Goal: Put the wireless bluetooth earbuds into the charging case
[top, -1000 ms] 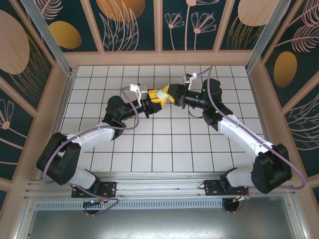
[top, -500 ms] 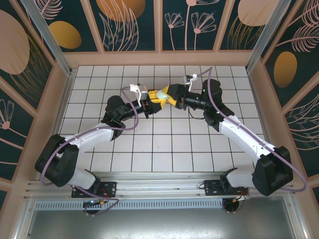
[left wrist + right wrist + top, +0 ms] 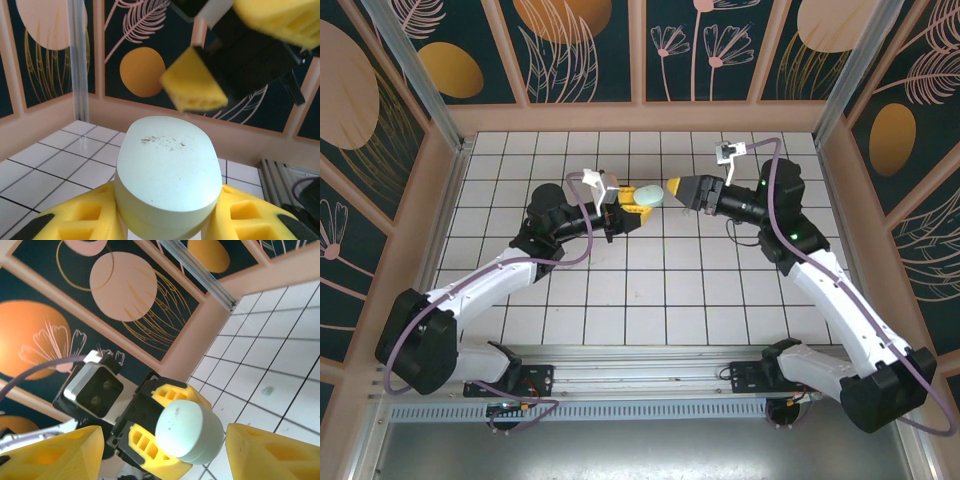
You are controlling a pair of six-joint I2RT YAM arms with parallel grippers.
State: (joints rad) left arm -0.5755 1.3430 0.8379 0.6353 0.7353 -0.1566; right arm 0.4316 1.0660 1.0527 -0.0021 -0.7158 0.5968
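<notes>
The charging case (image 3: 647, 195) is a pale mint green oval puck with its lid closed. It is held off the tiles near the middle of the floor. My left gripper (image 3: 636, 199) is shut on it, and its yellow fingers (image 3: 80, 220) pinch the lower sides of the case (image 3: 167, 170). My right gripper (image 3: 672, 187) stands open just right of the case, pointing at it without touching it. In the right wrist view the case (image 3: 189, 432) faces me between my spread yellow fingertips (image 3: 50, 455). The earbuds are out of view.
White tiled floor (image 3: 650, 290) is ringed by a low pink wall (image 3: 640, 118) and patterned panels. An aluminium rail (image 3: 640, 375) runs along the near edge by the arm bases. The right gripper's fingers (image 3: 192, 85) hang close above the case in the left wrist view.
My right gripper has opened and drawn back to the right, off the case. The left arm has shifted slightly left, still holding the case.
</notes>
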